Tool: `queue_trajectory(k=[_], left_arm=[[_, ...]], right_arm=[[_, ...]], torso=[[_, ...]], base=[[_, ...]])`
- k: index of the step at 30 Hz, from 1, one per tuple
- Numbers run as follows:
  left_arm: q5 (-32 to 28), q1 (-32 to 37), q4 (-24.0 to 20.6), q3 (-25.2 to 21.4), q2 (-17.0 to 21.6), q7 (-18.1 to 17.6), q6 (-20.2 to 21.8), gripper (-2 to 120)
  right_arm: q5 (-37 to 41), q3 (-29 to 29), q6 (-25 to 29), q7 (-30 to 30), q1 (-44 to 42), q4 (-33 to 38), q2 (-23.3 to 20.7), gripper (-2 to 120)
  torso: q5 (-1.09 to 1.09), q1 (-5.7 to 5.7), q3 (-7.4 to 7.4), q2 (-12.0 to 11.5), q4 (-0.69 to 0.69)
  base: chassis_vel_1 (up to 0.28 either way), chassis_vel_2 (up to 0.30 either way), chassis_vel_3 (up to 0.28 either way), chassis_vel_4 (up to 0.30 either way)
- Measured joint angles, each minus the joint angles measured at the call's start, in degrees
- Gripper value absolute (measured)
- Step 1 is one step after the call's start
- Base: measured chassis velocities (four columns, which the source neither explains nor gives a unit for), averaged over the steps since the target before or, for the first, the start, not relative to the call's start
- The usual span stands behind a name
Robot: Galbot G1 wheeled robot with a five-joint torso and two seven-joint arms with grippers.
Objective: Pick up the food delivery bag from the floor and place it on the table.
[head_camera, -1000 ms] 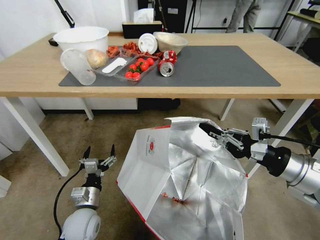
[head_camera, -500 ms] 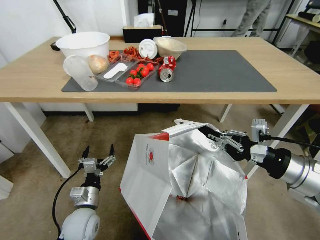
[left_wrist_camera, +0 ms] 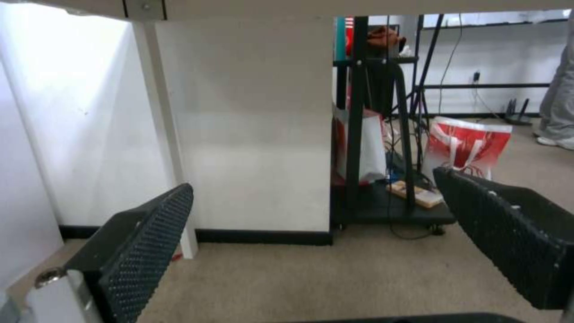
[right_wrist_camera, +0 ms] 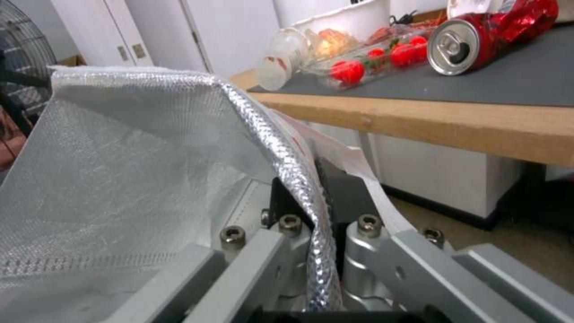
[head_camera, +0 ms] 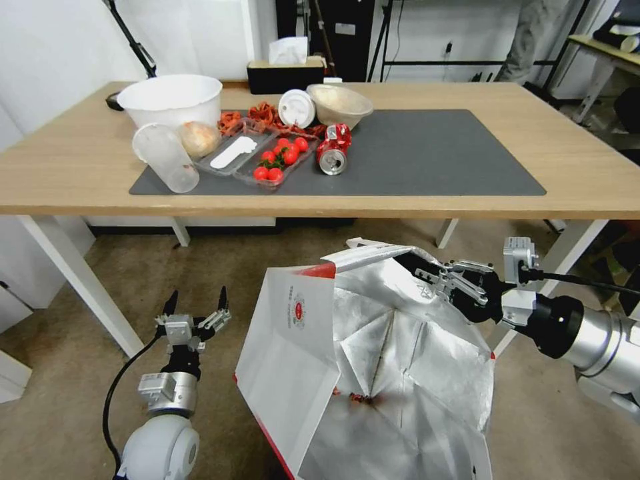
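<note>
The food delivery bag (head_camera: 293,360) hangs open-mouthed in front of the table (head_camera: 600,173), showing its white side, round red logo and silver foil lining (head_camera: 407,373). My right gripper (head_camera: 410,263) is shut on the bag's foil rim at its far right corner. In the right wrist view the rim (right_wrist_camera: 287,152) runs between the closed fingers of my right gripper (right_wrist_camera: 311,215). My left gripper (head_camera: 197,303) is open, low over the floor (head_camera: 200,260) to the left of the bag, with nothing between its pads (left_wrist_camera: 143,233). The bag's bottom is in view.
On the left half of the dark grey mat (head_camera: 433,153) are a white bowl (head_camera: 171,99), a clear cup (head_camera: 167,159), a tomato tray (head_camera: 280,157) and a crushed red can (head_camera: 333,150). White table legs (head_camera: 80,287) (head_camera: 567,253) stand on both sides.
The table and room have shifted down in the picture, so the camera moved. The bag's rim and my right gripper now sit closer under the table's front edge. The left arm holds the same pose.
</note>
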Motion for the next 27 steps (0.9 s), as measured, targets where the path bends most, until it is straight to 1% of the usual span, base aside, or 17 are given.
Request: queue_trajectory(k=[3,10,27], left_arm=[[0.0,0.0,0.0,0.0,0.0,0.0,0.0,100],[-0.1,-0.2,0.1,0.0,0.1,0.0,0.0,100],[0.0,0.1,0.2,-0.1,0.0,0.3,0.2,100]], right_arm=[[0.2,0.0,0.0,0.0,-0.1,0.1,0.1,0],[1.6,-0.2,0.2,-0.2,-0.2,0.2,0.4,0],[0.7,-0.7,0.4,-1.3,0.0,-0.1,0.4,0]], torso=[[0.00,0.21,0.29,0.5,0.00],[0.00,0.88,1.58,2.5,0.00],[0.00,2.30,3.90,6.2,0.01]], base=[[0.000,0.000,0.000,0.000],[0.000,0.000,0.000,0.000],[0.000,0.000,0.000,0.000]])
